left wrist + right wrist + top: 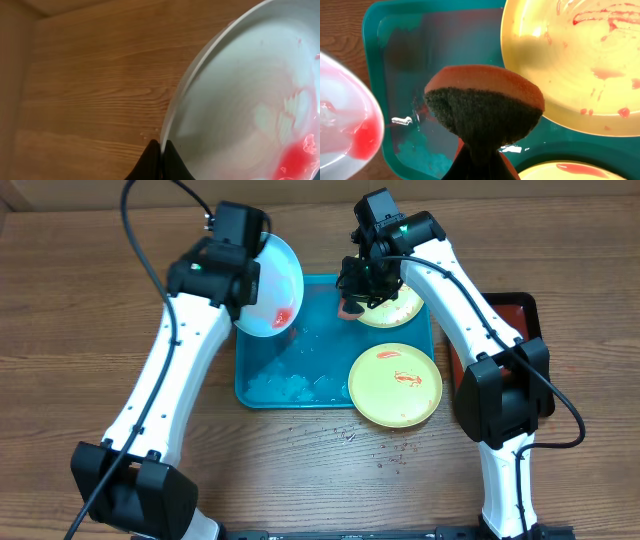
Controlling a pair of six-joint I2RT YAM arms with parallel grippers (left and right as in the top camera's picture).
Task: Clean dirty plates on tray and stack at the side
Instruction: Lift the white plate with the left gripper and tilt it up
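1. A turquoise tray [320, 330] with foam stands on the wooden table [300, 470].
2. The left gripper [161, 150] is closed on the rim of the tilted blue-white plate [240, 100].
3. The right gripper [476, 156] squeezes a sponge [485, 110] above the tray, just beside a yellow plate [570, 65].

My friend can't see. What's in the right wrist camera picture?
The right fingers pinch an orange sponge with a dark scrubby side above the turquoise tray. A yellow plate smeared with red sauce sits on the tray at upper right; a pale blue-white plate with red sauce shows at left.
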